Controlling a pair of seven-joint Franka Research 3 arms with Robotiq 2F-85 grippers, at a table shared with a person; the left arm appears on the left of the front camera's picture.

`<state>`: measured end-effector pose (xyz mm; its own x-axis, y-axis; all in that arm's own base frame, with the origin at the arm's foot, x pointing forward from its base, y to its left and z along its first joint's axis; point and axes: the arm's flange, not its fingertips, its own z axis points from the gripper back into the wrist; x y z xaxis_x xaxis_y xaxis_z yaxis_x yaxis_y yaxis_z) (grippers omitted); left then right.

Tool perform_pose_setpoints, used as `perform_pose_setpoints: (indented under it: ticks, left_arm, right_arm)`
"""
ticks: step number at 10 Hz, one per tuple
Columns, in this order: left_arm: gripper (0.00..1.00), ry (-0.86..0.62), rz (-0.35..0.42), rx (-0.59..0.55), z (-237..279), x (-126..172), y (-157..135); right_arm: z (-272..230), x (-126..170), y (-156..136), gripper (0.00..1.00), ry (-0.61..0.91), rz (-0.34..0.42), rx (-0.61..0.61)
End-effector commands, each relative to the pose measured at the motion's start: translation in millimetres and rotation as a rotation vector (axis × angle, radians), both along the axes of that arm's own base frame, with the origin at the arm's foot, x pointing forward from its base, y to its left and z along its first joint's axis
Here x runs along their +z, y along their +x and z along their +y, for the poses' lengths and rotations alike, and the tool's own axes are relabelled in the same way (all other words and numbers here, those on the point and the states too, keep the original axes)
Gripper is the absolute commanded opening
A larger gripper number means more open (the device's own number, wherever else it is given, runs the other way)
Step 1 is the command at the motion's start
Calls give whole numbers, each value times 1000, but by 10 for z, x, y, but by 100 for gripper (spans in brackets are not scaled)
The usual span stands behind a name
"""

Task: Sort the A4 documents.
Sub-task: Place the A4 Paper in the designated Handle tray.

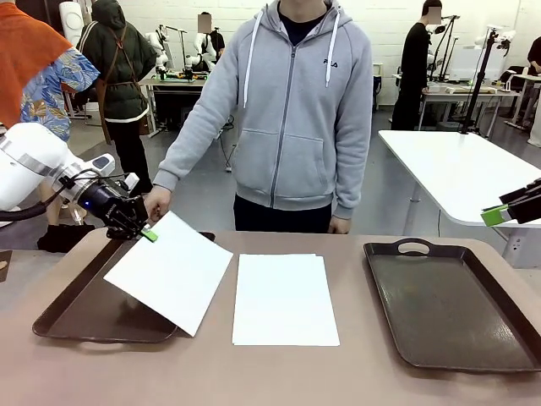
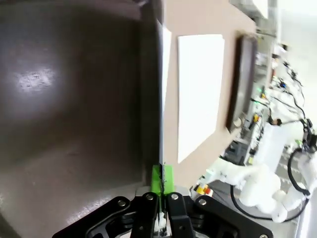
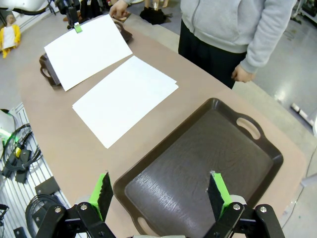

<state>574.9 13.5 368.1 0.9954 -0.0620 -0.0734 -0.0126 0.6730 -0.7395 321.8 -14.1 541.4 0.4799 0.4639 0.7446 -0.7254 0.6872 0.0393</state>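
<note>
One A4 document (image 1: 169, 271), tilted over a tray (image 1: 76, 315), is clamped in the left gripper (image 1: 145, 233).

- Pretty clearly a lab, big open-plan room.
- White worktable (image 1: 456, 169) off to one side, more cluttered benches (image 1: 173, 82) back by the white brick wall (image 1: 372, 25).
- Tripod stand (image 1: 478, 80), loose cables (image 3: 20, 144) beside the table, bare grey floor (image 1: 211, 186).

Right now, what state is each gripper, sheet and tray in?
left tray: flat on the table, bare where it shows.
right tray: flat on the table, bare inside.
paper stack: flat between the trays, sheets slightly offset.
held sheet: tilted, one corner up, over the left tray.
left gripper: shut on the held sheet's edge.
right gripper: open, holding nothing, above the right tray.
</note>
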Motion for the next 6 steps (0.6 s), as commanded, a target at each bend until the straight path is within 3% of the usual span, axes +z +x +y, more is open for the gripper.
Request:
perform_pose_setpoints:
  ticks: [1, 6]
  left_arm:
    - [1, 102, -1, 58, -56, 68, -138]
    - [1, 200, 2, 141, 208, 90, -361]
  right_arm:
    - [2, -20, 17, 100, 11, 4, 7]
    - [2, -20, 17, 100, 11, 4, 7]
